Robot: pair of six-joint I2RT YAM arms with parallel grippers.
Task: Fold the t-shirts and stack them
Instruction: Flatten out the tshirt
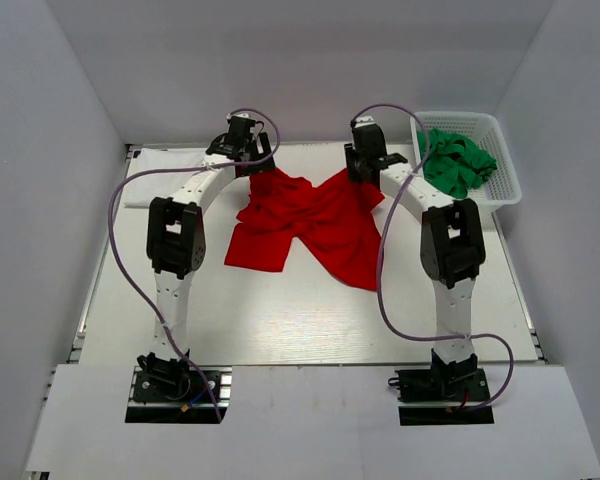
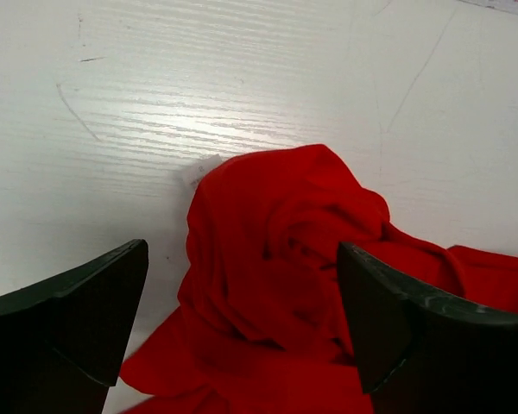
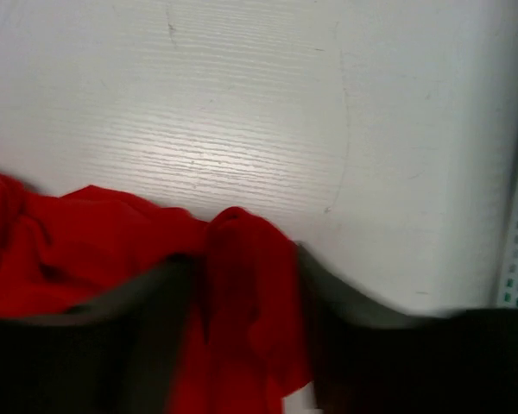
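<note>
Red t-shirt (image 1: 305, 225), long axis left-right, far corners at left pincer (image 2: 242, 259), spread wide, and right pincer (image 3: 244, 259), state unclear.

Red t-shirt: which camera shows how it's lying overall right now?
Top external: the whole red t-shirt shows, spread crumpled on the table. Left wrist shows only a bunched corner inside the open left claw; right wrist, a blurred fold at the right claw.

both arms stretched forward, left pincer (image 2: 242, 259) wide open, right pincer (image 3: 243, 259) parted

White table (image 1: 300, 320) between plain grey walls (image 1: 300, 60).
</note>
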